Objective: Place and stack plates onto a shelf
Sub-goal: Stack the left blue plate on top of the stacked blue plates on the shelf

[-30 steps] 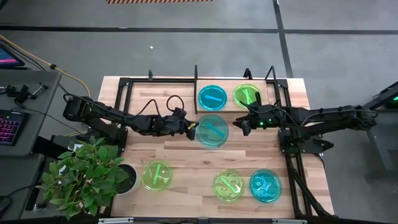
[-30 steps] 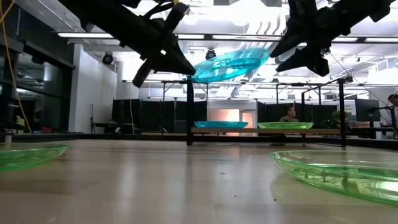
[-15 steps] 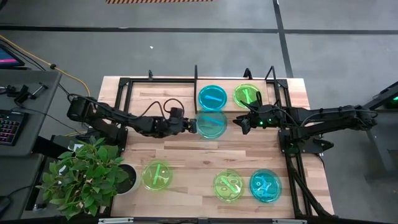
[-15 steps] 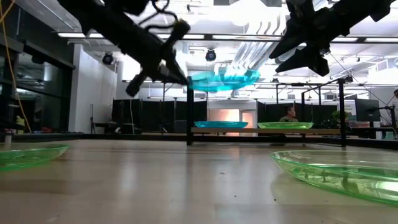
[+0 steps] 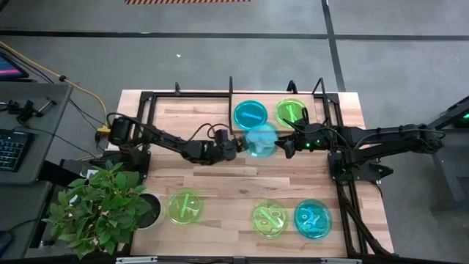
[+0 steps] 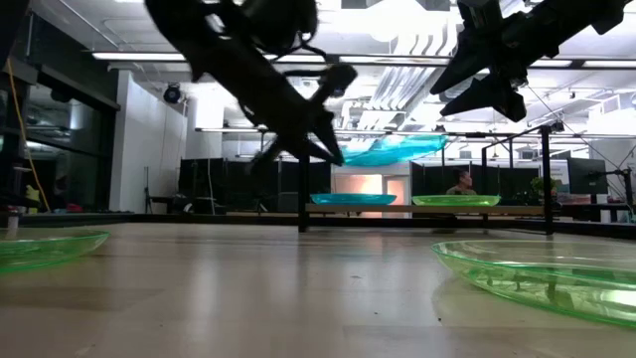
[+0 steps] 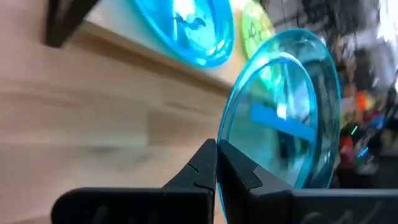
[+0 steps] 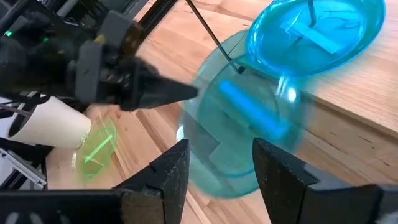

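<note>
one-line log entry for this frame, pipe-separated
left gripper: shut on blue plate, held above table near shelf | right gripper: open, beside it | shelf: one blue, one green plate | table: three plates

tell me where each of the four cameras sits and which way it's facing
High view: overhead, looking straight down on the table; both arms show.
Low view: at tabletop height, looking across into the room; both arms overhead.
Left wrist view: on the left arm, past the shut left gripper pinching the held blue plate.
Right wrist view: on the right arm, past the open right gripper.
All four share that held plate.
</note>
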Robot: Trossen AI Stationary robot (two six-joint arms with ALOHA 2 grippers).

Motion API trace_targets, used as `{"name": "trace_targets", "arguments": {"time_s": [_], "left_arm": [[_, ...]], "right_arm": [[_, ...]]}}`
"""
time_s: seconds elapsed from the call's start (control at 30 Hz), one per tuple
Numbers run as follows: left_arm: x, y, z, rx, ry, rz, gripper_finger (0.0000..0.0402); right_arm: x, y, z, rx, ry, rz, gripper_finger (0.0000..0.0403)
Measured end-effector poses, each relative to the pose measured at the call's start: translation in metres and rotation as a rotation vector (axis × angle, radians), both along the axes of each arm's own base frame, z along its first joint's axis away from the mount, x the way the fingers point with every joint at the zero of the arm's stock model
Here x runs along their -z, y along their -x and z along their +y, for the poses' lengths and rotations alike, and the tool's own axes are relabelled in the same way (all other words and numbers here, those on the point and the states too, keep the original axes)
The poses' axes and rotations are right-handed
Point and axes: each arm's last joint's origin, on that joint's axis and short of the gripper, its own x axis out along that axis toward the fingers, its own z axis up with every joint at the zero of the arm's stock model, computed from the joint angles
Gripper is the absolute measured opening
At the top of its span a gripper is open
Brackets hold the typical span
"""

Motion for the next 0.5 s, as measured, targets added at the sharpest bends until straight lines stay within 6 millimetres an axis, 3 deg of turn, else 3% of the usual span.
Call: {"name": "trace_targets", "arguments": {"time_s": [0.3, 0.5], "left_arm": [[0.011, -0.003, 0.037, -0.253, 0.173, -0.127, 0.0000], [0.010, -0.001, 0.055, -0.321, 0.167, -0.146, 0.0000]], "right_arm": [[0.000, 0.000, 0.000, 0.001, -0.001, 0.002, 0.0161], [0.000, 0.000, 0.000, 0.003, -0.003, 0.001, 0.0161]]}}
